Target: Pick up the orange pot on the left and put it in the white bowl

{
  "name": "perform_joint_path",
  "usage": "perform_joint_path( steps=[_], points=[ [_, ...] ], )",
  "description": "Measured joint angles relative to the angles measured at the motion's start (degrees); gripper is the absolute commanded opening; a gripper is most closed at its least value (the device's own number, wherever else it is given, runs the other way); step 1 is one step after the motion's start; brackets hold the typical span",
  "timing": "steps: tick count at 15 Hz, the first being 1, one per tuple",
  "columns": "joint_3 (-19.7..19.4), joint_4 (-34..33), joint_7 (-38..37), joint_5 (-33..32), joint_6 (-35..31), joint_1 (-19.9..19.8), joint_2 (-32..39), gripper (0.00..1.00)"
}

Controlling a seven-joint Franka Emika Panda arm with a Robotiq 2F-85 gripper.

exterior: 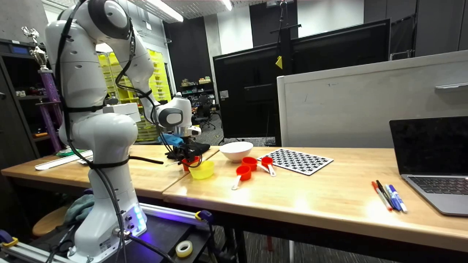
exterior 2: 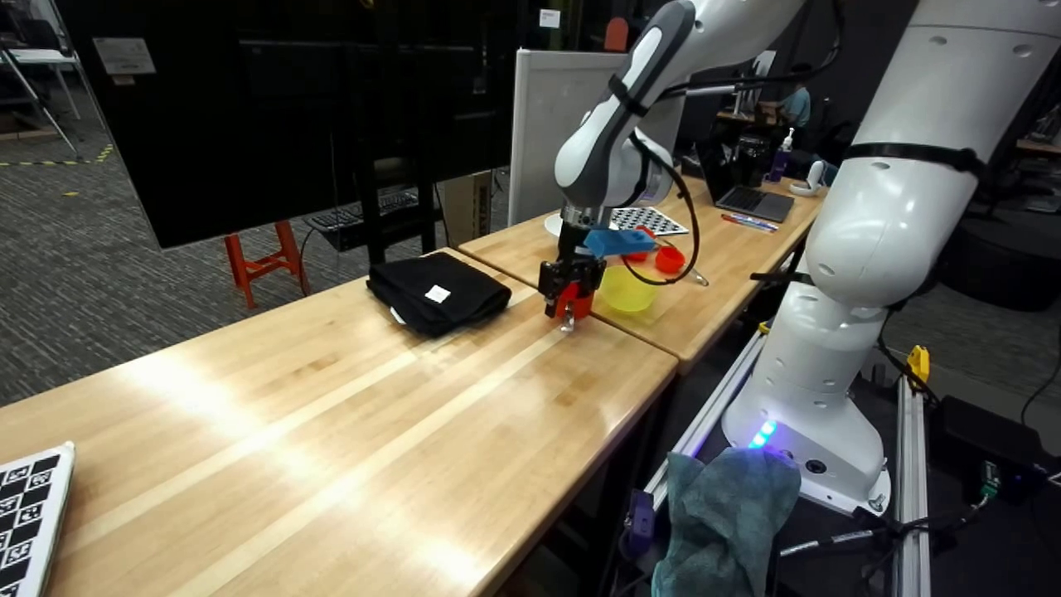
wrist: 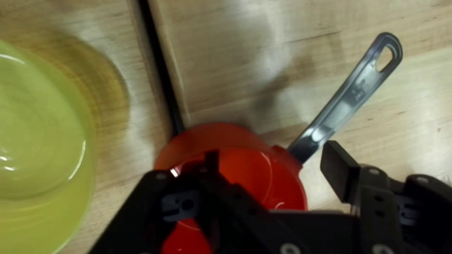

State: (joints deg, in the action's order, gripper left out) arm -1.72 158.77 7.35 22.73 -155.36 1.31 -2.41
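The gripper [wrist: 272, 164] is down at the orange pot [wrist: 247, 173], spread wide across the pot's wall on the side near its handle [wrist: 348, 98]. From the wrist view, the inner finger [wrist: 212, 161] shows dark against the red-orange inside, over the opening; how deep its tip goes I cannot tell. The outer finger [wrist: 339, 172] is outside the pot, just beside the root of the grey handle, and a strip of pale wood shows between it and the wall, so on that side the two are apart. A stretch of rim lies between the two fingers. The pot itself stands upright on the table [exterior: 310, 193], and the dark seam [wrist: 160, 67] between the tabletops runs up to its wall. Near it, with a band of wood between, is the yellow cup [exterior: 203, 172], which hides part of the pot in an exterior view. Farther along, the white bowl [exterior: 236, 153] sits apart from the pot, near three other red-orange cups [exterior: 249, 163] and the checkered mat [exterior: 297, 160]. In an exterior view a folded black cloth [exterior 2: 435, 292] lies near the gripper, on the side away from the cup.
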Motion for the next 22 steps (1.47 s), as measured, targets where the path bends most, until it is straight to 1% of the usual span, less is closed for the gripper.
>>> perform_joint_path(
  steps=[1,2,5,6,8,9,14,18,22],
  points=[
    [0.00,0.06,0.00,0.00,0.00,-0.04,-0.24,0.34],
    [0.00,-0.10,0.00,-0.05,0.00,-0.06,-0.26,0.23],
    [0.25,0.11,-0.07,-0.27,0.04,0.01,-0.24,0.01],
    [0.31,0.04,-0.13,-0.59,0.07,0.03,-0.22,0.00],
    [0.38,-0.17,-0.70,-2.02,0.11,0.04,-0.53,0.04],
    [0.47,0.11,-1.22,-2.92,0.16,0.05,-0.88,0.02],
    [0.75,-0.03,-6.59,-10.59,2.16,0.05,-3.00,0.02],
    [1.66,-0.36,-12.02,-17.36,6.87,0.02,-6.19,0.02],
    [2.84,-2.53,-15.28,-21.59,14.50,-0.12,-11.09,0.02]
  ],
)
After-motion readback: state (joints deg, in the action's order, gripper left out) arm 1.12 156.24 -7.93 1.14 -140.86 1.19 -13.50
